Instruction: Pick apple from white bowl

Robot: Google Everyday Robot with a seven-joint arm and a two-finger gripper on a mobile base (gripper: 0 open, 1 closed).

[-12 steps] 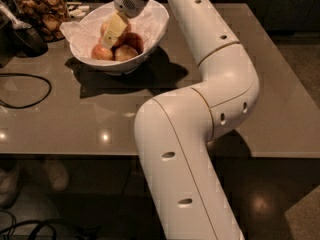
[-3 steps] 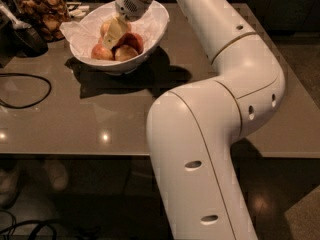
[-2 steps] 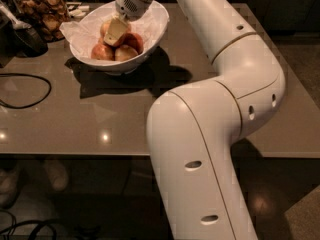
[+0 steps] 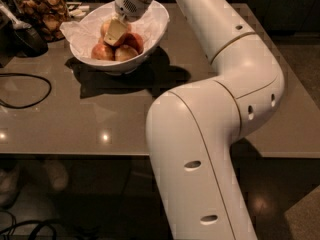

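Observation:
The white bowl (image 4: pixel 156 28), lined with crumpled white paper, stands at the back left of the grey table. It holds several apples. A yellow-orange apple with a pink blush (image 4: pixel 106 28) lies at the back of the pile, with redder apples (image 4: pixel 102 51) in front of it. My gripper (image 4: pixel 116 32) reaches down into the bowl from the upper right and rests against the yellow-orange apple, partly hiding it. My white arm fills the middle and right of the view.
A glass jar of brown snacks (image 4: pixel 42 9) stands just left of the bowl. A dark object (image 4: pixel 22 36) lies next to it. A black cable (image 4: pixel 27 91) loops on the table at left. The table's front edge (image 4: pixel 75 154) runs below.
My arm's elbow has swung to the right and closer to the camera since four seconds ago. The gripper has stayed in the bowl among the apples, barely moving over the last second.

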